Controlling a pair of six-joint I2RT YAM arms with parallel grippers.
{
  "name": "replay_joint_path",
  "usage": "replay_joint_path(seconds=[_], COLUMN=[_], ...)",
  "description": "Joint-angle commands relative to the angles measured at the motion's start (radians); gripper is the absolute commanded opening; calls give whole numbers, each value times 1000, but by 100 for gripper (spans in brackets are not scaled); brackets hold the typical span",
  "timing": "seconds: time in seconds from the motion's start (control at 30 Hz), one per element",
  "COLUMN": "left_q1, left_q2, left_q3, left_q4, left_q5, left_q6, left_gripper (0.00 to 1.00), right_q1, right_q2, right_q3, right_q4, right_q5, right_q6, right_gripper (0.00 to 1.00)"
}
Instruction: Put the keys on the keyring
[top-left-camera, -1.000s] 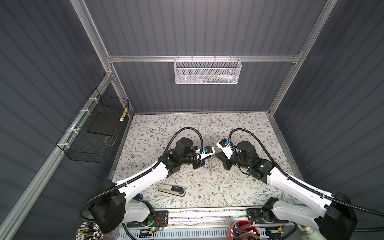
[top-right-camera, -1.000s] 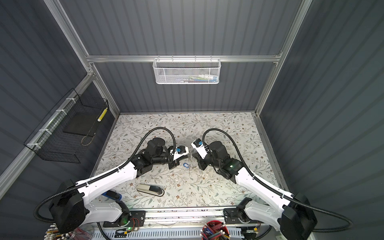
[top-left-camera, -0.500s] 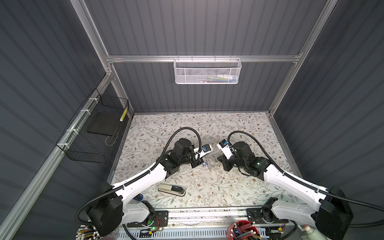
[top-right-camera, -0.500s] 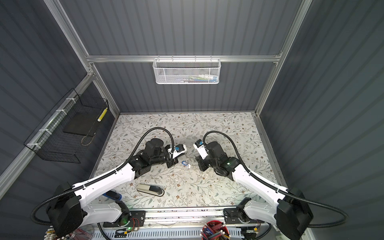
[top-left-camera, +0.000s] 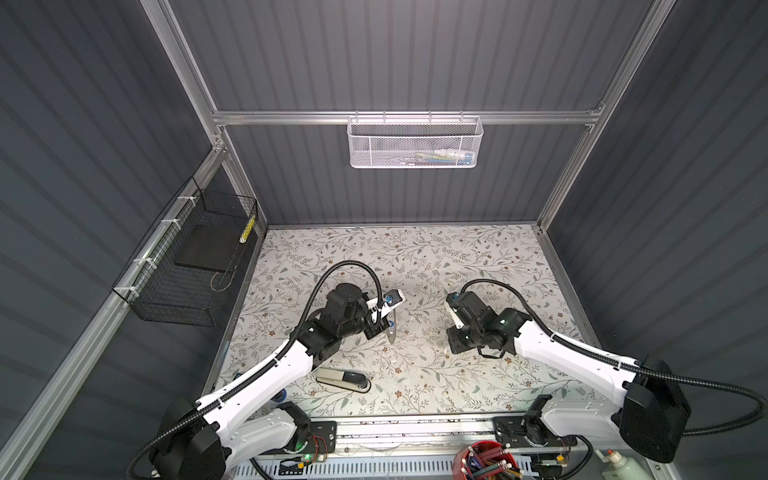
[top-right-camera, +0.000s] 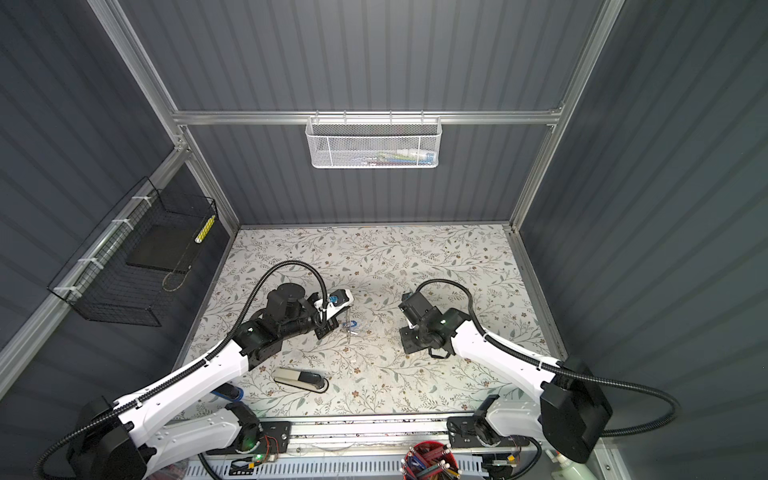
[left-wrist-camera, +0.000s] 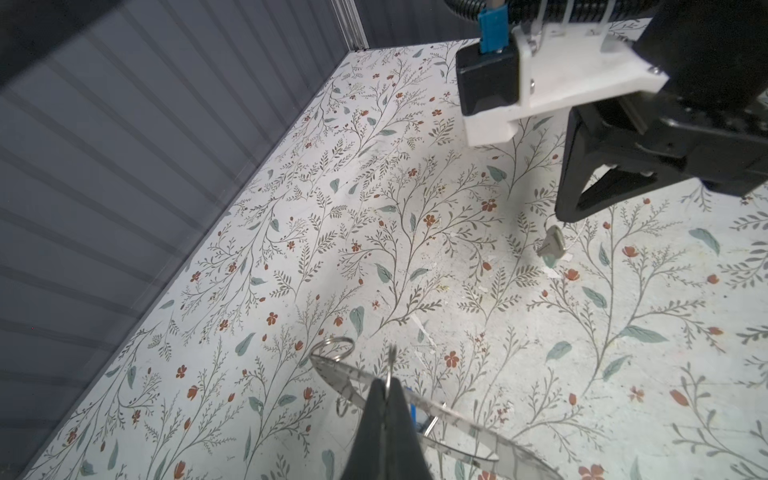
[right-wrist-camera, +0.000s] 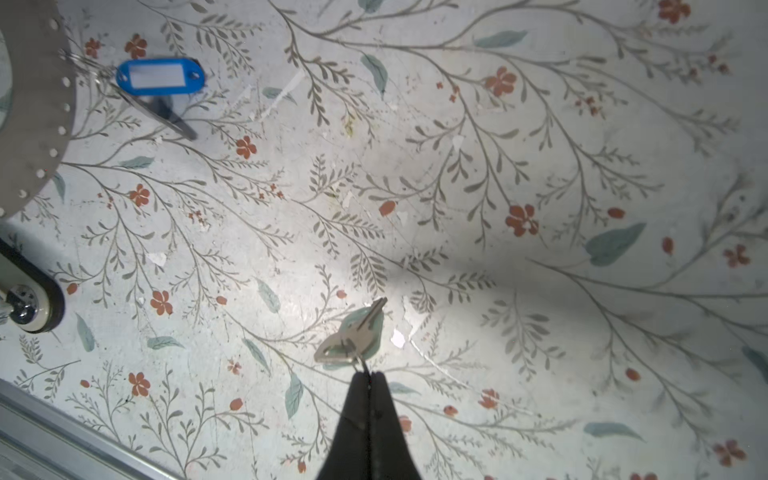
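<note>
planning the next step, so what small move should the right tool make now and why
Probably carry the right tool, shut on the small ring of the untagged key, toward the keyring that the left tool holds. The two are apart, the keyring's band has free holes, and the blue-tagged key already seems hooked on it.

Large thin grey metal keyring (right-wrist-camera: 37, 104), tiny holes round its band, held above the desk (right-wrist-camera: 457, 166), pinched by the left gripper (left-wrist-camera: 386, 388). The blue-tagged key (right-wrist-camera: 160, 77) hangs at its rim. The untagged key (right-wrist-camera: 353, 336) hangs well apart, by its small ring, from the right gripper (right-wrist-camera: 369, 374).
</note>
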Motion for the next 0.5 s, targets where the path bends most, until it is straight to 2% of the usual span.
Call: replay_joint_path(seconds=[0.0, 0.2, 0.47], left_q1=[1, 1, 4], left_q2=[-22, -40, -41], left_q3=[-3, -21, -29], left_q4=[2, 11, 27], left_q5=[-19, -25, -38], left_q6=[-16, -18, -10], left_gripper=[0, 0, 0], right_q1=[21, 25, 26], right_q2=[46, 260, 418], right_q3=[40, 136, 275], right_q4=[-107, -74, -28], right_q5=[65, 58, 28], right_q6=[61, -12, -128], right_gripper=[0, 0, 0])
